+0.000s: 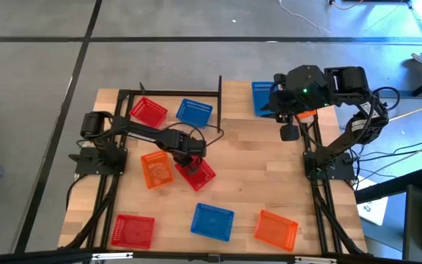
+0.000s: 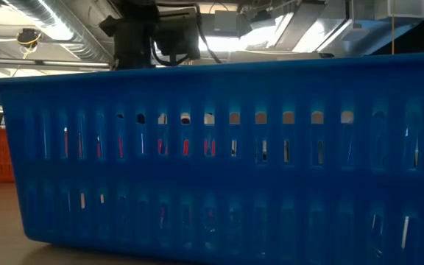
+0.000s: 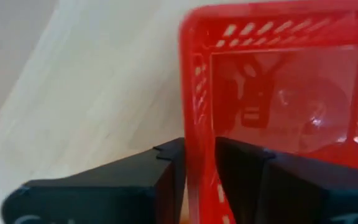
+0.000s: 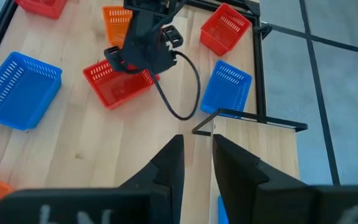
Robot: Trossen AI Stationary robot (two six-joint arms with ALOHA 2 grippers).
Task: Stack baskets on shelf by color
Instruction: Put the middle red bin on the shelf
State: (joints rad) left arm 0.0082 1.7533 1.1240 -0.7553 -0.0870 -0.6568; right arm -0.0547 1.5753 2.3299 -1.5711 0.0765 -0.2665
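My left gripper (image 1: 189, 155) points down at a red basket (image 1: 198, 174) in the middle of the table. Its fingers stand astride one wall of that red basket (image 3: 278, 93), shut on it. An orange basket (image 1: 156, 169) lies just left of it. A red basket (image 1: 149, 111) and a blue basket (image 1: 194, 111) sit on the table (image 1: 168, 97) at the far left. My right gripper (image 4: 197, 149) hangs high over the table's far right, slightly open, with nothing between its fingers. My left gripper has the red basket's side wall (image 3: 197, 124) between its fingers, one finger inside the basket and one outside. The wall fills the gap between them. The fingers come from above, pointing down. The basket's bottom (image 4: 120, 87) rests on the table.
Along the near edge lie a red basket (image 1: 134, 229), a blue basket (image 1: 212, 221) and an orange basket (image 1: 275, 229). Another blue basket (image 1: 262, 97) and an orange one (image 1: 308, 114) sit under my right arm. The near blue basket (image 2: 212, 147) fills the low view.
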